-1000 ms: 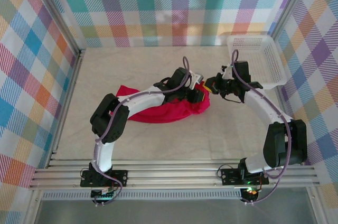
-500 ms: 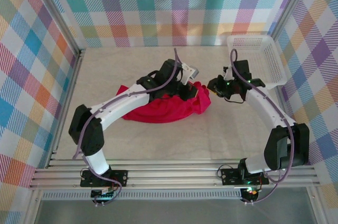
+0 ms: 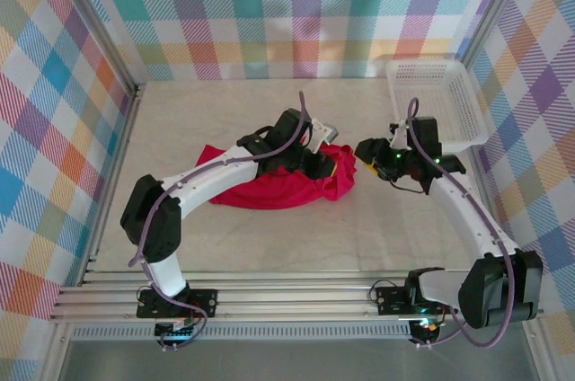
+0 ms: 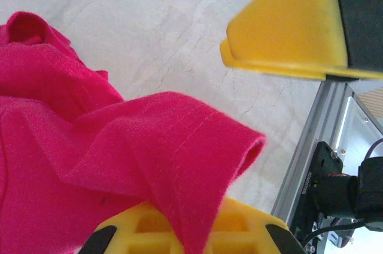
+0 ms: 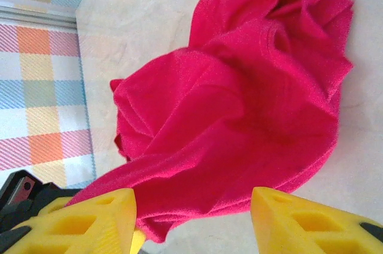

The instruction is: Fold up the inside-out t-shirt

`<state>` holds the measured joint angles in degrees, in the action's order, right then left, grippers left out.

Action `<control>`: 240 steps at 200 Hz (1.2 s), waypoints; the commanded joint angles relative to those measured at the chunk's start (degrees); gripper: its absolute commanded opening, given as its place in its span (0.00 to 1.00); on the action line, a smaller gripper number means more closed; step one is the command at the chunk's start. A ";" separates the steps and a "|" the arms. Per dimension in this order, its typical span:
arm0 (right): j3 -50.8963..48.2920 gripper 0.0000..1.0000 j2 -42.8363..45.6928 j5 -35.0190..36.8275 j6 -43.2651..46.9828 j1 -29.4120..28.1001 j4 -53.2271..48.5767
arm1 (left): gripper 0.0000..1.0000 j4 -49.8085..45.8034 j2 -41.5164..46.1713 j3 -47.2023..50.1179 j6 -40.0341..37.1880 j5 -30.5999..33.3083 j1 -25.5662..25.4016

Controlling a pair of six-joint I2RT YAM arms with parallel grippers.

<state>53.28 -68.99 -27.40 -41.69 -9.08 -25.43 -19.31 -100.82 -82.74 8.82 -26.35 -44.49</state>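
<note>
The inside-out t-shirt [image 3: 269, 187] is a bright red crumpled heap in the middle of the table, with no print. My left gripper [image 3: 331, 158] sits at its right end. In the left wrist view the left gripper [image 4: 188, 230] is shut on a fold of the t-shirt [image 4: 90, 134], which drapes out over its yellow finger. My right gripper [image 3: 365, 149] hovers just right of the shirt, apart from it. In the right wrist view the right gripper [image 5: 194, 218] is open, its yellow fingers spread wide, with the t-shirt [image 5: 239, 98] lying beyond them. One right fingertip [image 4: 287, 26] shows at the top of the left wrist view.
A white mesh basket [image 3: 424, 63] stands at the back right, just behind the right arm. The pale table [image 3: 225, 111] is walled in by checked panels on three sides, and metal rails [image 3: 287, 296] run along the near edge.
My right gripper has opened, let go of the shirt's right end and backed off slightly to the right. The left gripper has closed on the fabric and has shifted only a little.
</note>
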 commanded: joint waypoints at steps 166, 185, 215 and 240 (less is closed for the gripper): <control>0.43 0.54 -3.62 5.42 2.32 -2.43 -1.97 | 0.31 -0.80 1.23 0.87 2.49 2.48 0.60; 0.26 0.54 -3.93 5.39 2.26 -2.42 -1.77 | 0.41 -2.80 4.09 2.30 1.65 7.95 0.68; 0.51 0.55 -4.74 6.43 2.10 -3.41 -2.40 | 0.44 -4.47 8.38 6.04 3.70 14.88 2.54; 1.10 0.60 -4.28 10.26 3.39 -5.76 -5.47 | 0.44 -5.59 11.97 10.70 7.81 18.86 6.69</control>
<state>52.40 -73.45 -20.91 -40.91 -12.73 -26.94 -22.31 -93.43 -75.83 12.84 -14.24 -41.82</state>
